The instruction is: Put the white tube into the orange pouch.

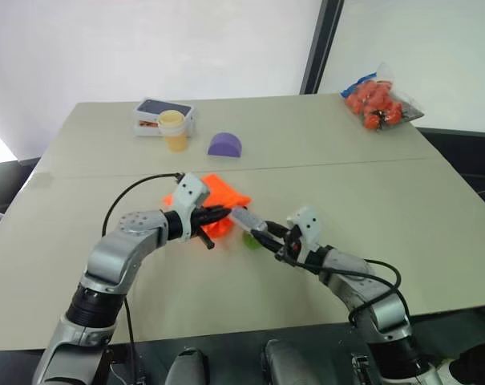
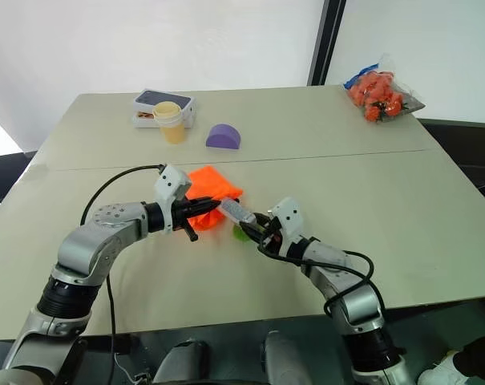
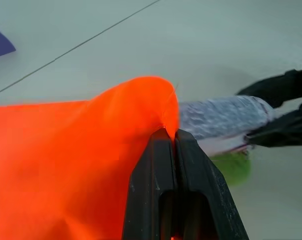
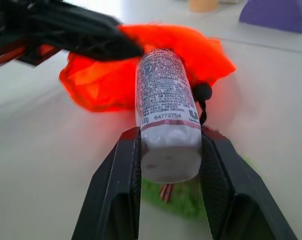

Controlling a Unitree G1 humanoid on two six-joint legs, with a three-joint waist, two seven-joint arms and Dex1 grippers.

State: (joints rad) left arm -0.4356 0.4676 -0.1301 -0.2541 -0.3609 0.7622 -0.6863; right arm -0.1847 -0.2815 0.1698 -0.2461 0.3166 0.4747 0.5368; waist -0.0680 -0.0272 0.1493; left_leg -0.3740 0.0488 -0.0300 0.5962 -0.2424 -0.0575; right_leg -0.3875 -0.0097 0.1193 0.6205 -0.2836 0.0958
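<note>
Left jaws (image 1: 224, 213) clenched tight on the rim of the orange pouch (image 1: 218, 197), pinching a fold of its fabric and lifting that edge a little off the worktop (image 1: 370, 192). Rest of the pouch bunched behind and beside those jaws, part of it resting on the worktop surface. Fabric rising in a hump right at the tips of the left fingers (image 3: 178, 150), seen close in the left wrist view.

Right jaws (image 1: 264, 230) grasping the white tube (image 1: 245, 219) by its flat rear end, one finger on each side of it. Tube held clear of the worktop, reaching straight out ahead of the right jaws, its far end at the pouch's raised edge, just beside the tips of the left jaws. Whether that end has passed inside the fabric, cannot tell. Small dark print visible along the tube body (image 4: 165, 95), with a thin reddish band near the gripped end.

Green disc (image 1: 249, 239) lying on the worktop directly beneath the right jaws, partly covered by them. Black cord (image 4: 203, 97) showing beside the tube, between it and the pouch.

Well beyond both jaws, near the worktop's far edge: a pale yellow cup (image 1: 173, 129), a flat box (image 1: 162, 112) just behind it, and a purple half-round block (image 1: 224, 145) closer in. Off toward the far corner on the right jaws' side, a clear bag of orange-red things (image 1: 378, 103).
</note>
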